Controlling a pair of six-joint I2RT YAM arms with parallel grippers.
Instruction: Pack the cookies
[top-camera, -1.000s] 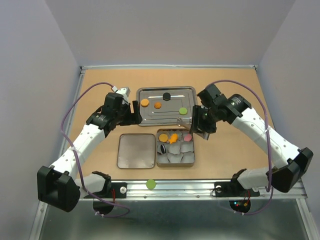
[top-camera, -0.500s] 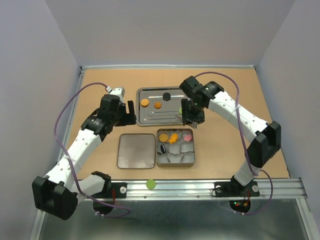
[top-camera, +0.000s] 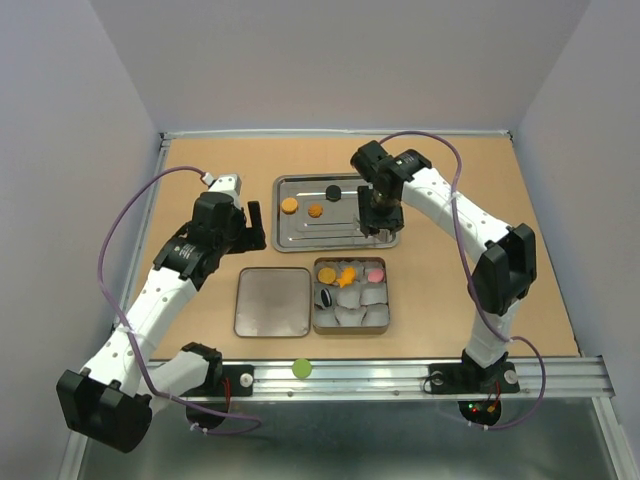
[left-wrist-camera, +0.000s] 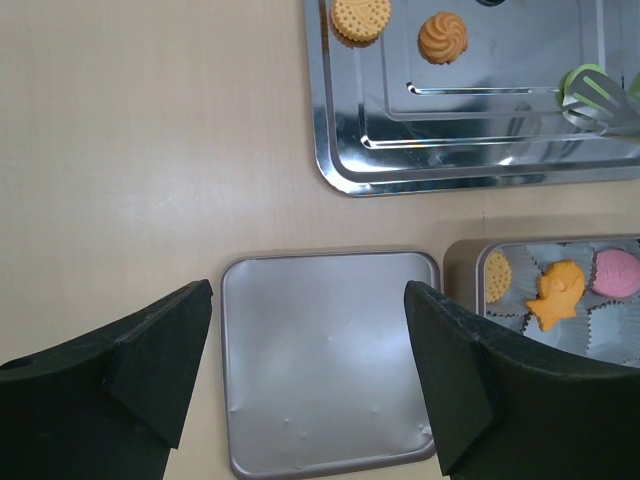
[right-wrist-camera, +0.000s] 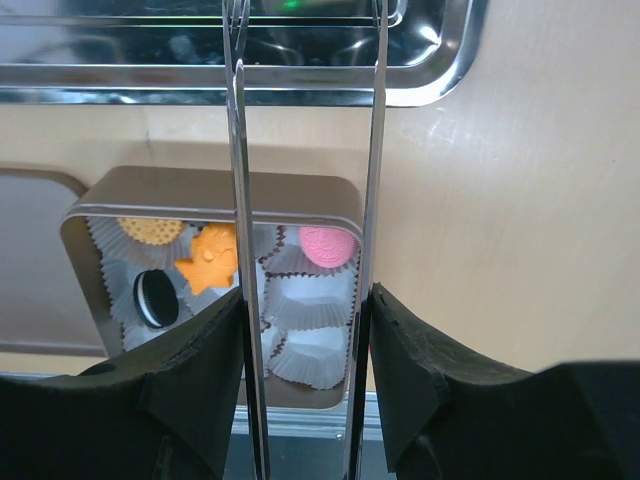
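My right gripper (right-wrist-camera: 305, 300) is shut on metal tongs (right-wrist-camera: 237, 150) and hangs over the right part of the steel tray (top-camera: 300, 235). In the left wrist view the tong tips (left-wrist-camera: 608, 112) sit at a green cookie (left-wrist-camera: 582, 80). Two orange cookies (left-wrist-camera: 360, 18) (left-wrist-camera: 442, 36) and a black one (top-camera: 333, 192) also lie on the tray. The tin (right-wrist-camera: 200, 185) holds a round orange cookie (right-wrist-camera: 150, 230), an orange star (right-wrist-camera: 208, 258), a pink one (right-wrist-camera: 327, 244) and a black one (right-wrist-camera: 154, 298) in paper cups. My left gripper (left-wrist-camera: 308, 300) is open above the tin's lid (left-wrist-camera: 325, 360).
Empty white paper cups (right-wrist-camera: 310, 335) fill the tin's near half. A green disc (top-camera: 301, 368) lies on the metal rail at the table's near edge. Grey walls close the table on three sides. Purple cables loop over both arms.
The right arm has swung with the tongs from beside the tin up onto the tray's right part. The left arm has drawn back a little to the left.
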